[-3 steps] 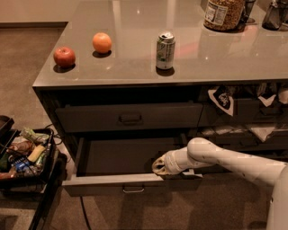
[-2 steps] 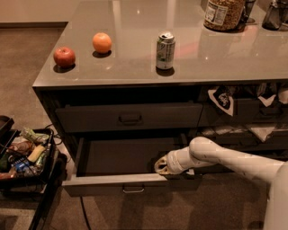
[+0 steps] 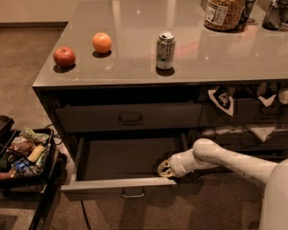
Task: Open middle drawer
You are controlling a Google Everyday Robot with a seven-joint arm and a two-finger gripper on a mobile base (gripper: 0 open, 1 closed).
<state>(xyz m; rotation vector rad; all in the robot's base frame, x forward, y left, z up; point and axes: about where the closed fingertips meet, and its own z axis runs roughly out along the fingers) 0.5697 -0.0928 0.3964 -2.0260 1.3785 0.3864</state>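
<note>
The middle drawer point(image 3: 121, 187) is seen pulled out in the lower centre of the frame, with its plain interior exposed. Its small pull handle point(image 3: 133, 194) is clearly made out. The gripper point(image 3: 165, 169) is placed at the drawer's right front corner, just behind the front panel; it is clenched. The arm point(image 3: 234, 164) is cut off at lower right, and the jar point(image 3: 223, 13) is cropped at the top edge.
</note>
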